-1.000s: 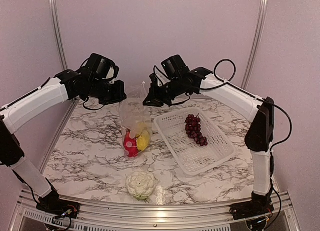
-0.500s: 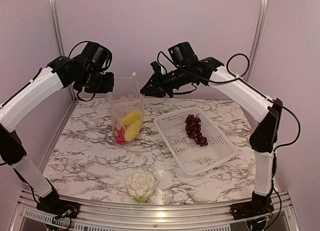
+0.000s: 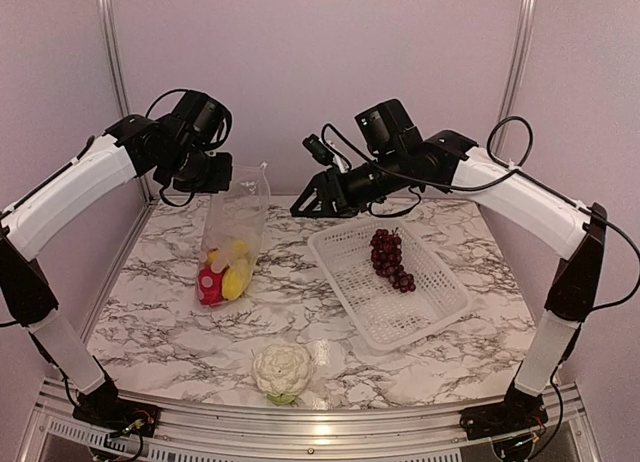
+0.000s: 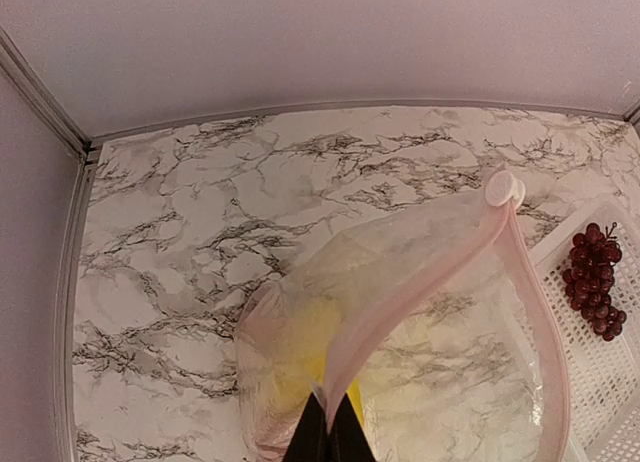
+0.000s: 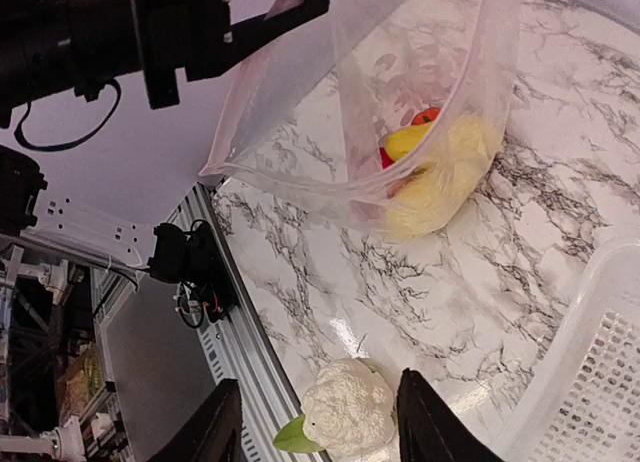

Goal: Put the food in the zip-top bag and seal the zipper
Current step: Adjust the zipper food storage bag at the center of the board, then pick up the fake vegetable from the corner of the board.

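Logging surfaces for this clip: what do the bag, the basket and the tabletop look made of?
The zip-top bag: thin clear plastic film, glossy; it crinkles and the food shows through. The basket: white moulded plastic, seemingly rigid; regular lattice holes. The table: marble-patterned, polished; lights reflect near the front edge; stone or laminate cannot be told.

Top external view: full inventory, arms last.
Clear crinkly plastic zip-top bag: 1, transparent, hanging over table's left side.
Whitish zipper strip: 1, along bag's mouth, unsealed.
Yellow toy pieces: count unclear, bag bottom.
Red toy piece: 1, bag bottom.
Dark purple toy grape bunch: 1, in basket.
White toy cauliflower: 1, table's near edge.
White latticed plastic basket: 1, right of bag.
Marble-patterned table: 1, white, grey veins.
Left gripper: shut on bag's mouth.
Right gripper: open, empty, beside bag.
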Robot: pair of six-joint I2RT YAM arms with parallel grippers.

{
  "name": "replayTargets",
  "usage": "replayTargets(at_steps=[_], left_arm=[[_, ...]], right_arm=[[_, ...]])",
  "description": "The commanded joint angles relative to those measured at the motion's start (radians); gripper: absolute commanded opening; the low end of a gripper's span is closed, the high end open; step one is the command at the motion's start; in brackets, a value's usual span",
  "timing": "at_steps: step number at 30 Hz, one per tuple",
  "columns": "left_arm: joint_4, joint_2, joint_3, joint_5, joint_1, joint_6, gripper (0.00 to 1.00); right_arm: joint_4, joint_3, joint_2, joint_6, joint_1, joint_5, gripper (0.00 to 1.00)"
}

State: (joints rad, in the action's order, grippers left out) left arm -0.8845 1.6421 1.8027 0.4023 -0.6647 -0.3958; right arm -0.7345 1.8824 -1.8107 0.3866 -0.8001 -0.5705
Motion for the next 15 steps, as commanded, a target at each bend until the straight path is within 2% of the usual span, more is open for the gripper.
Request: replayTargets(at_steps=[1,8,15], left_arm=[[-0.002,0.015,0.008,0.001,0.002,0.008,0.00],[0.002,0.015,-0.005,-0.008,0.002,0.013,0.00],[0.007,0.009,-0.011,-0.019,0.002,0.012,0.00]], right_arm=[[-0.035,-0.113,0.080,-0.311,-0.104,0.142,0.52],[0.036,-0.351,0.077,-0.208,-0.131,0.191,0.53],[0.021,-0.407,-0.017,-0.193,-0.155,0.195,0.52]])
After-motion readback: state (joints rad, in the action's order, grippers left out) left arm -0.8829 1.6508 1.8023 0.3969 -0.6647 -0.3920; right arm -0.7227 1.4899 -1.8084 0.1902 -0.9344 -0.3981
